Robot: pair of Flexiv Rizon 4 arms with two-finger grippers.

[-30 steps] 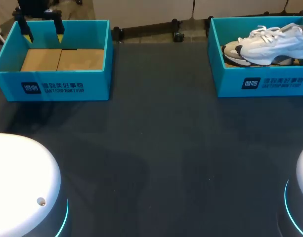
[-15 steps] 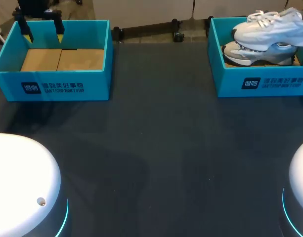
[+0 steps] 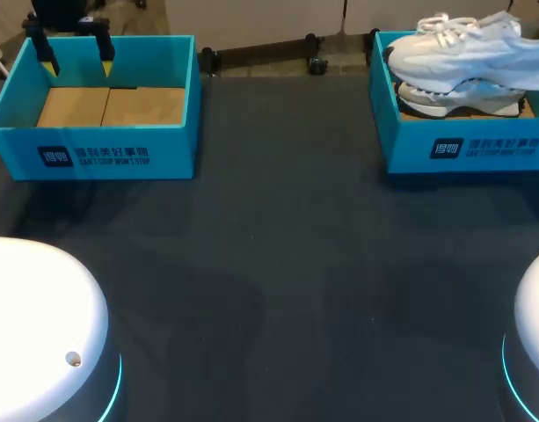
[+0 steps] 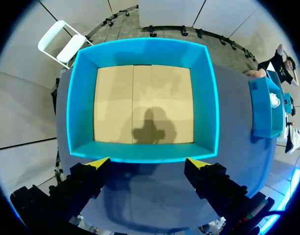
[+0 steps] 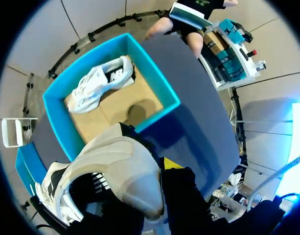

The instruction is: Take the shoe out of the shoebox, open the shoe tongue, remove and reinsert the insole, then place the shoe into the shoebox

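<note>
over the right shoebox (image 3: pixel 462 149) the white sneaker (image 3: pixel 467 54) is hanging, heel pinched in the right gripper (image 5: pixel 160 171), its length running across the table (image 3: pixel 287 264), toe pointing left. the left gripper (image 4: pixel 149 164) is hovering spread by the left shoebox (image 3: pixel 93 154) rim.

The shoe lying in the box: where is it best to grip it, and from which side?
Probably from above, across its heel end: the shoe seems to lie on its sole beside a wall of the box, so the walls block a sideways approach.
</note>
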